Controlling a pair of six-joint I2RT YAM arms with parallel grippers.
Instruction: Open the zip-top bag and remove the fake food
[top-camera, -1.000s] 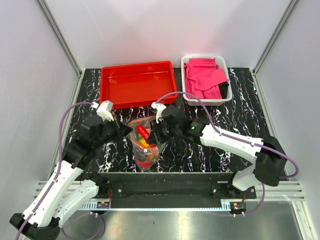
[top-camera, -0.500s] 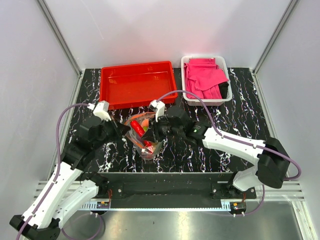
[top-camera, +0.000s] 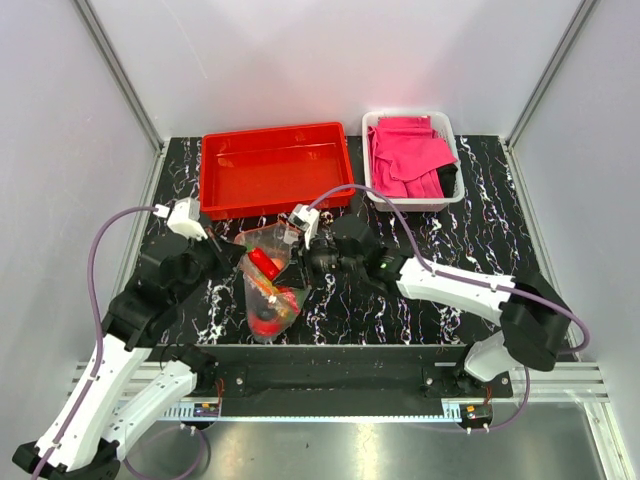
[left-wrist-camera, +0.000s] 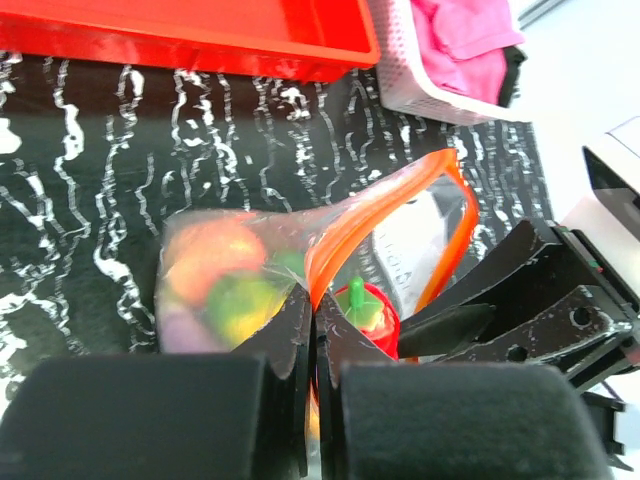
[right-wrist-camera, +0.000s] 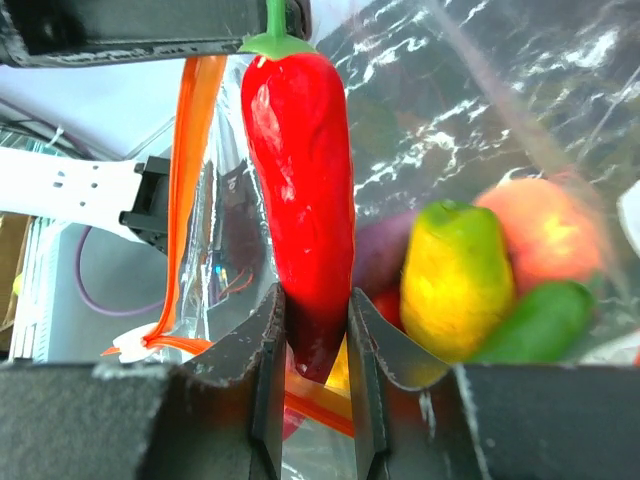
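- the zip-top bag (top-camera: 266, 298) has swung left over the last second and now leans with its mouth toward the red tray (top-camera: 275, 165), its base hanging above the table (top-camera: 480, 220).
- the left gripper (left-wrist-camera: 312, 335) is pinched tight on the near lip of the bag, right at the orange zip strip (left-wrist-camera: 445, 215), which gapes in an open loop.
- the right gripper (right-wrist-camera: 315, 335) is clamped on a red chili (right-wrist-camera: 300, 190), held upright by its lower end at the bag's mouth; whether it is clear of the rim i cannot tell.
- the rest of the fake food (right-wrist-camera: 455, 280) sits deeper inside the bag.
- judgement: the bag is open and the first piece is coming out, with everything else left to remove.
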